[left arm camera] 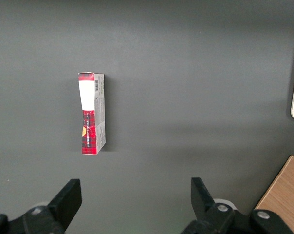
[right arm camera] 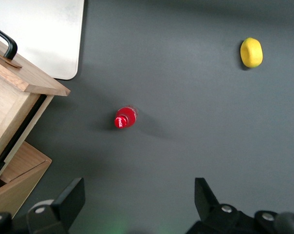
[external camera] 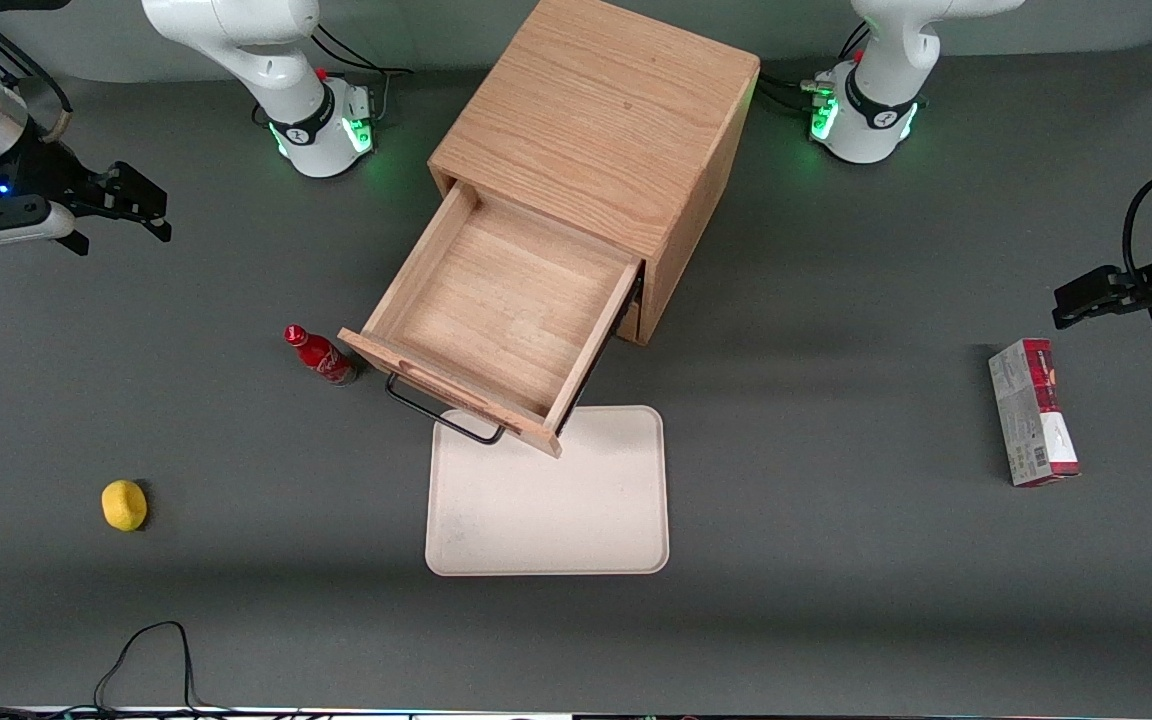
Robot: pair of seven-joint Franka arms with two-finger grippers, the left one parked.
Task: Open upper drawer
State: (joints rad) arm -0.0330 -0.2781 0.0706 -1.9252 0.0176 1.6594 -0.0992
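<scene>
A light oak cabinet stands on a grey worktop. Its upper drawer is pulled well out and empty, its black wire handle overhanging a cream tray that lies nearer the front camera. A red bottle stands just beside the drawer's front corner. A yellow lemon lies toward the working arm's end. The gripper hangs above the worktop well apart from the cabinet, jaws spread, holding nothing.
</scene>
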